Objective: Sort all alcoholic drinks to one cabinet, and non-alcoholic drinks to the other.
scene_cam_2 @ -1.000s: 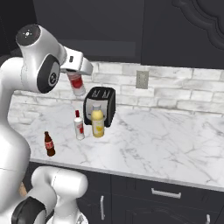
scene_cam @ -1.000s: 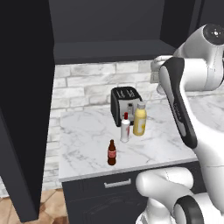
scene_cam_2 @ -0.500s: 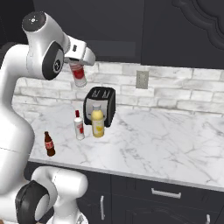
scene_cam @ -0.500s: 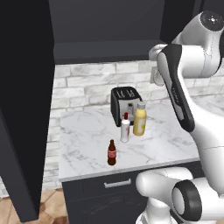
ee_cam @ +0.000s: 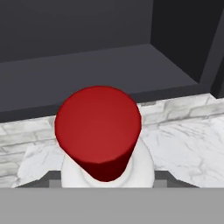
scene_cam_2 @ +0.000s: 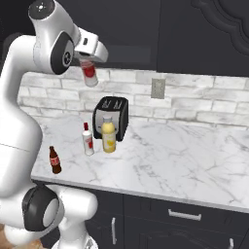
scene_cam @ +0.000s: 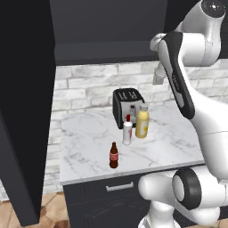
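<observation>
- The gripper (scene_cam_2: 88,68) was clamped, jaws partly apart, on a white red-capped bottle (scene_cam_2: 89,74).
- The bottle hung tilted, lifted high above the bench (scene_cam_2: 194,160), below the open cabinet (scene_cam: 107,46).

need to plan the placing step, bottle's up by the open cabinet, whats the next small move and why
Probably carry the white red-capped bottle forward over the cabinet shelf. The gripper is shut on it in mid-air, just below and in front of the shelf edge, so it likely needs a slight lift, then a push inward before release.
</observation>
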